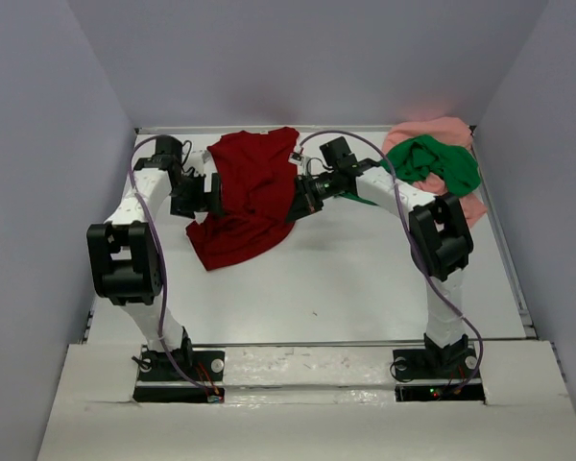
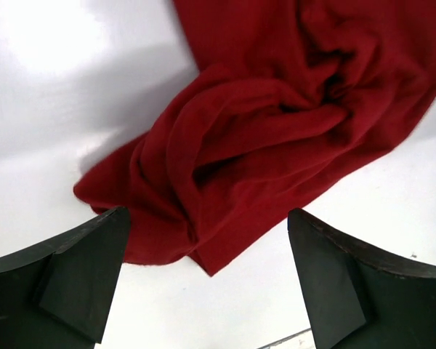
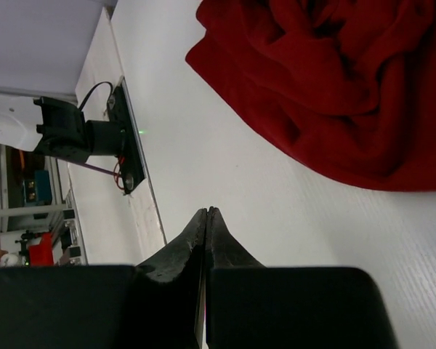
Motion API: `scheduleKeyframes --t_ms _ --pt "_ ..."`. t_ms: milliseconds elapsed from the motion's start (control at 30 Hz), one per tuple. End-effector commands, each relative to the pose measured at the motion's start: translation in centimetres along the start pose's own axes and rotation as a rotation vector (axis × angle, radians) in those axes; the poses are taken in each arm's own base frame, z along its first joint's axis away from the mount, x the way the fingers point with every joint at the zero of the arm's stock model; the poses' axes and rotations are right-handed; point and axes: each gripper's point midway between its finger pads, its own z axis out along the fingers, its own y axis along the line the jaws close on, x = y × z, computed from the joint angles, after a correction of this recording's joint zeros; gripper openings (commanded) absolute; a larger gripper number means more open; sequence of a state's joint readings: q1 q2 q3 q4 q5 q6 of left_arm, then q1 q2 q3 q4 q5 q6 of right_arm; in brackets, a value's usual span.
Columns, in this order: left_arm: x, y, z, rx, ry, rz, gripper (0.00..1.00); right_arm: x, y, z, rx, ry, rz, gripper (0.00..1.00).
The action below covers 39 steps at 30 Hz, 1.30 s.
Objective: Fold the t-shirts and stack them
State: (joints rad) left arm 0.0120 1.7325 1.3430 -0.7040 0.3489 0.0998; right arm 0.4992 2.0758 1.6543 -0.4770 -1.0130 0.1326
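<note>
Over dark red t-shirt (image 2: pixel 276 131): left jaws spread wide, holding nothing; right jaws pressed together, empty, beside it.

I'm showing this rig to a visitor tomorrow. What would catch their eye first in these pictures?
The dark red t-shirt lies crumpled in the far left part of the white table, between the two arms. The left gripper is open at its edge, and the right gripper is shut on nothing. In the far right corner, a bright green t-shirt lies bunched on a pale pink t-shirt.
</note>
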Motion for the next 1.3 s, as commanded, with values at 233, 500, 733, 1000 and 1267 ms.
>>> scheduleKeyframes --t_ms 233,500,733,1000,1267 --pt "-11.3 -6.2 -5.4 0.152 -0.341 0.212 0.99 -2.2 1.6 -0.4 0.04 -0.056 -0.126 0.0" --pt "-14.5 -8.8 1.0 0.201 -0.304 0.241 0.99 -2.6 1.1 -0.6 0.08 -0.068 -0.142 0.0" --pt "-14.9 -10.3 6.6 0.244 -0.245 0.254 0.99 -3.3 2.8 -1.8 0.096 -0.096 -0.195 0.0" --pt "-16.9 -12.1 8.5 0.193 -0.298 0.253 0.99 -3.6 4.3 -3.1 0.111 -0.117 -0.256 0.0" --pt "-19.4 -11.8 10.2 0.13 -0.334 0.21 0.96 -3.6 5.1 -3.6 0.113 -0.121 -0.281 0.0"
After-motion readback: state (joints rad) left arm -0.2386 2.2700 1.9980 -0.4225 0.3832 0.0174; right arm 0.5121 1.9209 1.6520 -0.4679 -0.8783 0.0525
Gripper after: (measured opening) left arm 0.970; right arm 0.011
